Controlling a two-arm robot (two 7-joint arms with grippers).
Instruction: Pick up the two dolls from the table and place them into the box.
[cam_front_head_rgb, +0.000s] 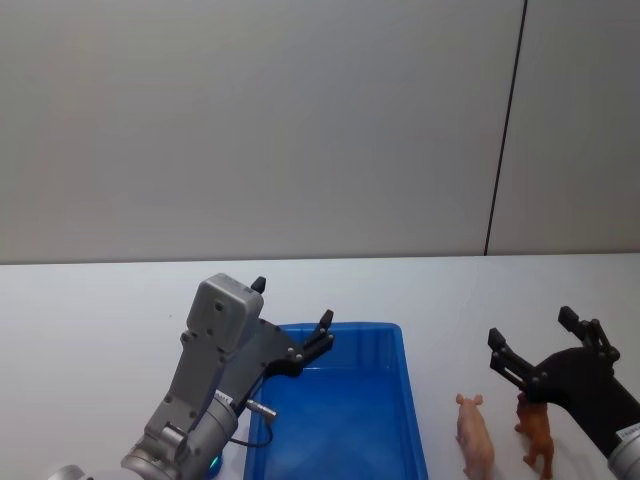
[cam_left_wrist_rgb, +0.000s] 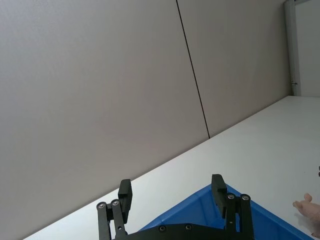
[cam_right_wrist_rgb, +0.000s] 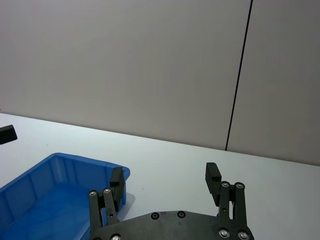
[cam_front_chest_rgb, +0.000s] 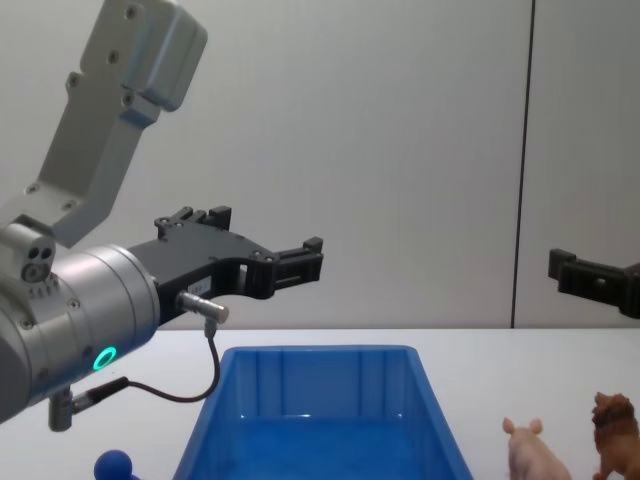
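Blue box (cam_front_head_rgb: 409, 400) beside pig (cam_front_head_rgb: 474, 435) and lion (cam_front_head_rgb: 537, 436) on table (cam_front_head_rgb: 90, 320); right gripper (cam_front_head_rgb: 531, 327) spread above lion, level and still; left gripper (cam_front_head_rgb: 292, 301) spread, idle over box.

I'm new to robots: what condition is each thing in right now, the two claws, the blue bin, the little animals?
Box: upright on the table, nothing seen inside.
Pig: standing on the table, right of the box.
Lion: standing beside the pig, untouched.
Left gripper: open, empty, held above the box's left side.
Right gripper: open, empty, raised above the lion.
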